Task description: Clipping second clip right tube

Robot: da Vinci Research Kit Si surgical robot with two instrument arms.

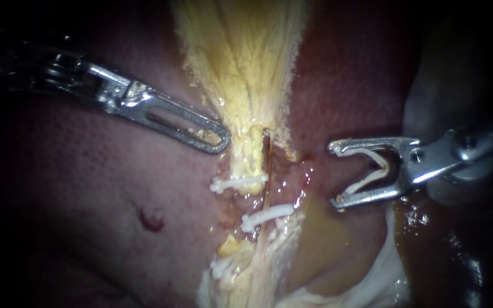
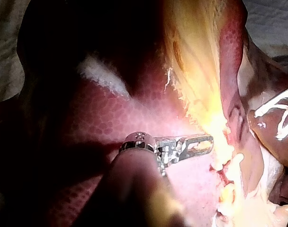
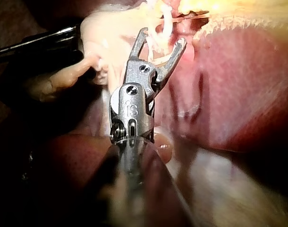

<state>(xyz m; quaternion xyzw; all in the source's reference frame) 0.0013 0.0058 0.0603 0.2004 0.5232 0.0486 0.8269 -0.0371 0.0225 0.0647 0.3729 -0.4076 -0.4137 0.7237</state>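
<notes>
**Endoscope view:** The left instrument [image 1: 217, 138] slants down from the upper left across the liver [image 1: 87, 188]. Its end effector is clenched and holds the edge of the yellowish tissue, and the slotted jaws lie together. Below that, the tube strand [image 1: 251, 162] runs down the middle with three white clips [image 1: 266, 215] across it. I cannot tell which tube is the right one. The right instrument [image 1: 333, 175] comes in level from the right. Its jaws are spread wide and carry an open white clip [image 1: 366, 182]. They stand near the strand but do not touch it.

**Left wrist view:** The left instrument [image 2: 206, 143] lies flat over the liver with its jaws together, the tip on the edge of the bright yellow tissue. The right instrument [image 2: 276, 116] shows beyond it, with its clip.

**Right wrist view:** The right instrument [image 3: 163, 38] points straight ahead. Its jaws are splayed in a V around the clip, toward pale tissue.
</notes>
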